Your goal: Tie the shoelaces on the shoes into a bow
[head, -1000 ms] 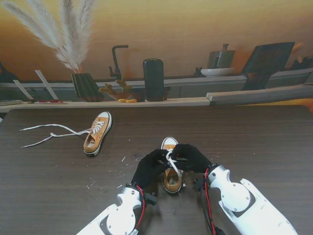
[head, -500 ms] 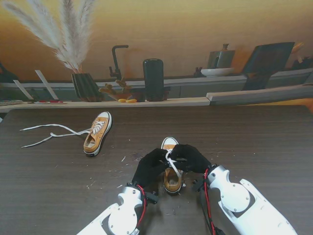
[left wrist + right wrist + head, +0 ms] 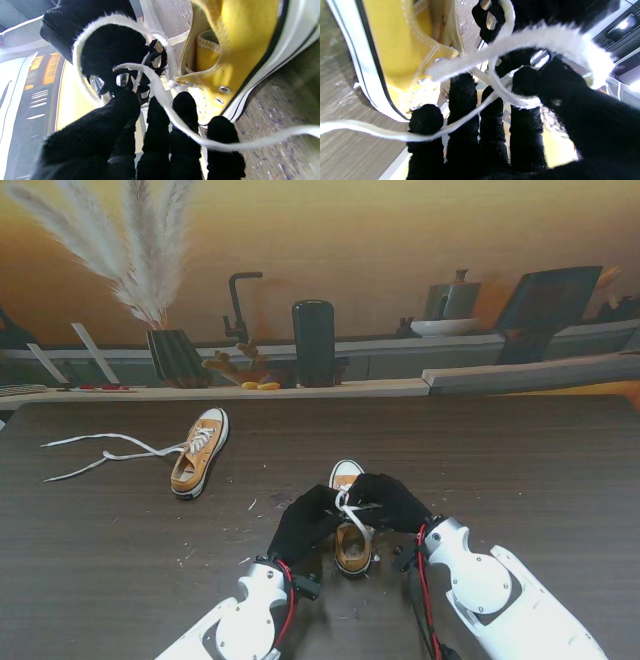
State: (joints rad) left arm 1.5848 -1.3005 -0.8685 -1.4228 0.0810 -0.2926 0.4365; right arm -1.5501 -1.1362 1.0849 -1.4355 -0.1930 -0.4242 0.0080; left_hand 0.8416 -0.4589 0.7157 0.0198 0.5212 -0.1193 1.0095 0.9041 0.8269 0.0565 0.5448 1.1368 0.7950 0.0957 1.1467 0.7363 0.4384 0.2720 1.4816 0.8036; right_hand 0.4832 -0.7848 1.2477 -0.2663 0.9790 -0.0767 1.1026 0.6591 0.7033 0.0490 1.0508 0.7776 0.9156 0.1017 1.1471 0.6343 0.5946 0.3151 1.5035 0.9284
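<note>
A yellow sneaker [image 3: 350, 548] stands in front of me, toe pointing away, and both black-gloved hands meet over its tongue. My left hand [image 3: 307, 520] pinches a white lace [image 3: 160, 97] between thumb and fingers; the sneaker's side [image 3: 240, 50] fills the upper right of that wrist view. My right hand [image 3: 390, 502] pinches a white lace loop [image 3: 555, 40] at its thumb, with another strand [image 3: 382, 133] crossing the fingers beside the sneaker [image 3: 395, 45]. A second yellow sneaker [image 3: 200, 452] lies farther off to the left, its untied laces [image 3: 105, 452] trailing left on the table.
The dark wood table [image 3: 520, 470] carries small white specks near the close sneaker. Along its far edge runs a kitchen backdrop with a plant pot [image 3: 176, 356], a black cylinder [image 3: 314, 342] and a light ledge [image 3: 300, 390].
Both hands stay over the near sneaker; the lace between them has shifted slightly, now crossing nearer to me. The far sneaker has not moved.
</note>
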